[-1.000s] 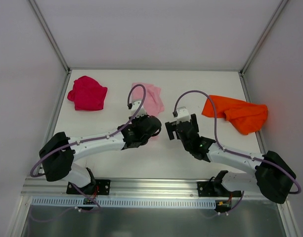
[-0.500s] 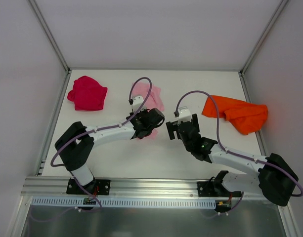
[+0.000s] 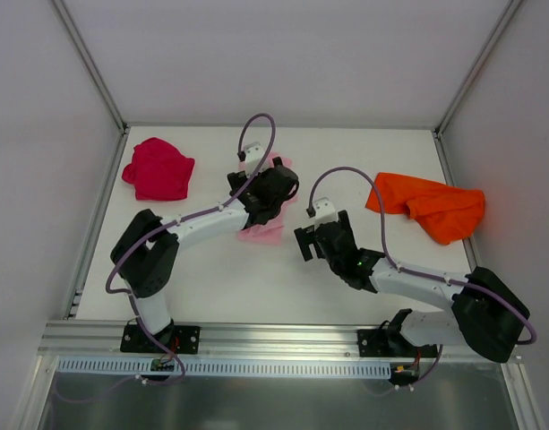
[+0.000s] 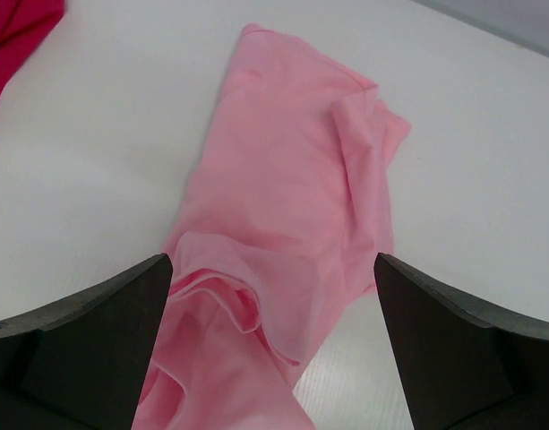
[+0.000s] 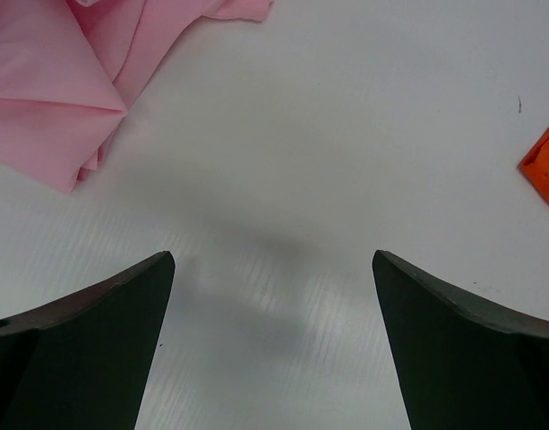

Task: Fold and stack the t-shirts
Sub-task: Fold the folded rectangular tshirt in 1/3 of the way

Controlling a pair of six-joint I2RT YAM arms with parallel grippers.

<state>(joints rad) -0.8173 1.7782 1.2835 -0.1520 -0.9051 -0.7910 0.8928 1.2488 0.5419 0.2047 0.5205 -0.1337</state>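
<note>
Release of pink t-shirt (image 4: 283,197): left fingers (image 4: 95,340), clenched a moment ago, now spread above it, crumpled on the surface (image 3: 211,269); right fingers (image 5: 86,340) likewise spread, empty. Folding likely unfinished; red t-shirt (image 3: 158,168) and orange t-shirt (image 3: 431,206) lie apart.

**Soft Weave and Ribbed Sheen**

The pink t-shirt (image 4: 283,206) is seen as thin, soft, matt cloth. The red t-shirt (image 3: 158,168) at ten o'clock and the orange t-shirt (image 3: 431,204) at two o'clock are matched in finish. The white table (image 5: 283,179) is finely ribbed, faintly sheened.
</note>
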